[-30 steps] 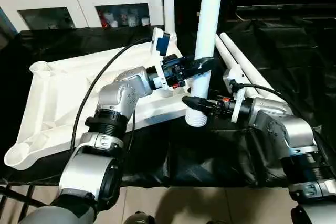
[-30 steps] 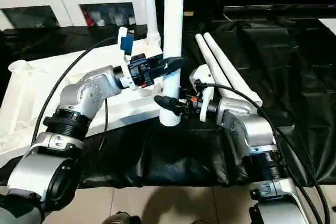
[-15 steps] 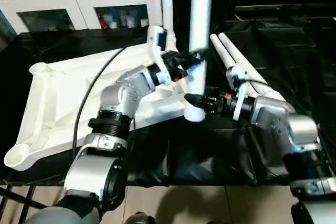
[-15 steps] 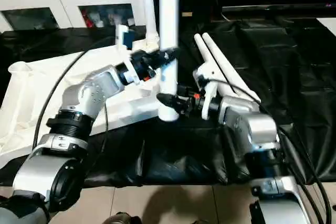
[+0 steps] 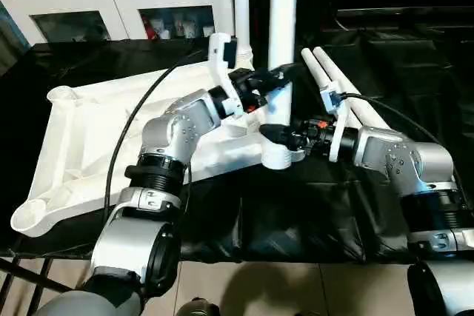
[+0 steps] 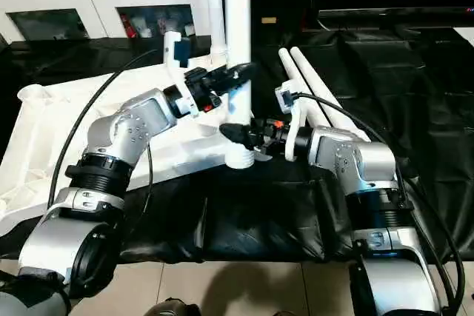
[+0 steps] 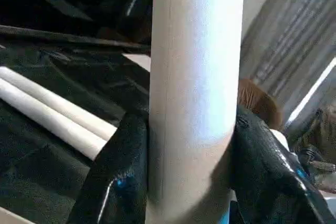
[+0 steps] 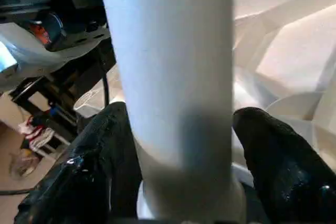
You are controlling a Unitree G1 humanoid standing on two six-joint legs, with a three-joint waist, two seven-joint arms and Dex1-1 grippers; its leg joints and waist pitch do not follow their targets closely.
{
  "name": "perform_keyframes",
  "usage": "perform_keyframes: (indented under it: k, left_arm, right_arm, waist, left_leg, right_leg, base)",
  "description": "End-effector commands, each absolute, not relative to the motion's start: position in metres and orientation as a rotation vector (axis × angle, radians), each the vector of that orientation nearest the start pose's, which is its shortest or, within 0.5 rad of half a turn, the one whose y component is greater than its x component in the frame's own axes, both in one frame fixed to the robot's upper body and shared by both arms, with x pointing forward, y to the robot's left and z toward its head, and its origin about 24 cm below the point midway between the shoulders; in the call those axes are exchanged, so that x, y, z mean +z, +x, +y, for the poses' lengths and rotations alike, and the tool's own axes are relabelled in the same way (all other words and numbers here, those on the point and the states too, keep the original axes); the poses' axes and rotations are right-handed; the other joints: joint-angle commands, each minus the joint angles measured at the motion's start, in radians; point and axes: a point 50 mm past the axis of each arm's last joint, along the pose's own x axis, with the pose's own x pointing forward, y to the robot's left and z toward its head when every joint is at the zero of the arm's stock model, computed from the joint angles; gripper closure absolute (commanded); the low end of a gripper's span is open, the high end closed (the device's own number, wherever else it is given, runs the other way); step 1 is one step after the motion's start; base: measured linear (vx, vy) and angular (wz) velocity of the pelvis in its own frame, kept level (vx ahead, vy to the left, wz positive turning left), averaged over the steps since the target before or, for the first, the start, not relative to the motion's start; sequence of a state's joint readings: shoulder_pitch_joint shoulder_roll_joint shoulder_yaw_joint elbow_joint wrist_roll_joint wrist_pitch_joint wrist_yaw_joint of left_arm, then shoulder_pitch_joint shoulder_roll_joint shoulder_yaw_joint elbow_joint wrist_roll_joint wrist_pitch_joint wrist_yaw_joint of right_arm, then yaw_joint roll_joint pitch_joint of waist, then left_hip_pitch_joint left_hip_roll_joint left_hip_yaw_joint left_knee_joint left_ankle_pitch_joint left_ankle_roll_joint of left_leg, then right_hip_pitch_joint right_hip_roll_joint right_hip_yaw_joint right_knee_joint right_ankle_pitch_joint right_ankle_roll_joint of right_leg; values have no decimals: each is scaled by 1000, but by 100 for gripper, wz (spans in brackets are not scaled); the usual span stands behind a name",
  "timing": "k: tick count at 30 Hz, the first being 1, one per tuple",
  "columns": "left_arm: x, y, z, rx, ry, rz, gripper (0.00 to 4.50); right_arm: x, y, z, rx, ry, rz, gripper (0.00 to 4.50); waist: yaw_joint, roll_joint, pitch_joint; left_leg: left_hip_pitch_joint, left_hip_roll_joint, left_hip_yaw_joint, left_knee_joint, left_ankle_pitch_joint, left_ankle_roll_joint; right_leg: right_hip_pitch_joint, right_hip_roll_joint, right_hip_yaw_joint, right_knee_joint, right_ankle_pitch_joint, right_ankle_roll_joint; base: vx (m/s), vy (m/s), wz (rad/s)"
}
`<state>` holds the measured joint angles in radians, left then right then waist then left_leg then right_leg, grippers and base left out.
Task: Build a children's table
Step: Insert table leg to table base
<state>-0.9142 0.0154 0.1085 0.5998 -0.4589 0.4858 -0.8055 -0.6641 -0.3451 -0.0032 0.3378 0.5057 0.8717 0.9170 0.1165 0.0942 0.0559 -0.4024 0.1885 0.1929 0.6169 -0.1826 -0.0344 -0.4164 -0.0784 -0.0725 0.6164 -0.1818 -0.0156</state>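
Head view: the leg [image 5: 282, 42] stands upright, long axis vertical, its flared foot at the near right corner of the upturned tabletop [image 5: 89, 146] on the black-draped counter [image 5: 415, 57]. My left gripper [image 5: 275, 78] is clamped on the leg partway up; my right gripper [image 5: 275, 135] sits lower, just above the flare, its fingers spread to either side of the tube. Two spare legs [image 5: 337, 90] lie beyond my right arm; another leg [image 5: 241, 5] stands at the far corner. Left wrist view: both fingers [image 7: 123, 166] press against the leg. Right wrist view: fingers [image 8: 275, 150] flank the leg with a gap showing on one side, so I judge no firm grip there. Judgement: the socket is straight below, so the leg is turned about its axis to screw it in, left arm carrying it.
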Motion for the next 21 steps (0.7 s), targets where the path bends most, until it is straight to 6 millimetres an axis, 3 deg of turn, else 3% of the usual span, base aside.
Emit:
perform_keyframes:
  k: [1, 5, 6, 21]
  left_arm:
    - [171, 365, 50, -1122, -431, 49, 264]
    - [171, 363, 47, -1143, -415, 58, 264]
    - [171, 363, 47, -1147, -412, 60, 264]
    - [171, 362, 45, -1176, -394, 72, 264]
  right_arm:
    - [121, 333, -133, 1068, 352, 477, 102]
    - [121, 334, -131, 1074, 337, 488, 102]
    - [120, 334, -131, 1076, 328, 492, 129]
    - [113, 330, -131, 1093, 268, 530, 247]
  waist:
    - [5, -19, -90]
    - [5, -21, -91]
    - [5, -20, -91]
    - [5, -21, -92]
  left_leg:
    - [19, 36, -23, -50, -33, 105]
    - [19, 36, -23, -49, -32, 100]
    - [18, 35, -22, -48, -26, 101]
    - [19, 34, -22, -47, -25, 106]
  right_leg:
    - [69, -66, 35, -60, -57, -241]
    - [69, -66, 36, -59, -61, -241]
    - [69, -65, 36, -58, -50, -243]
    - [68, -64, 36, -56, -35, -248]
  base:
    - [0, 0, 0]
    - [0, 0, 0]
    - [0, 0, 0]
    - [0, 0, 0]
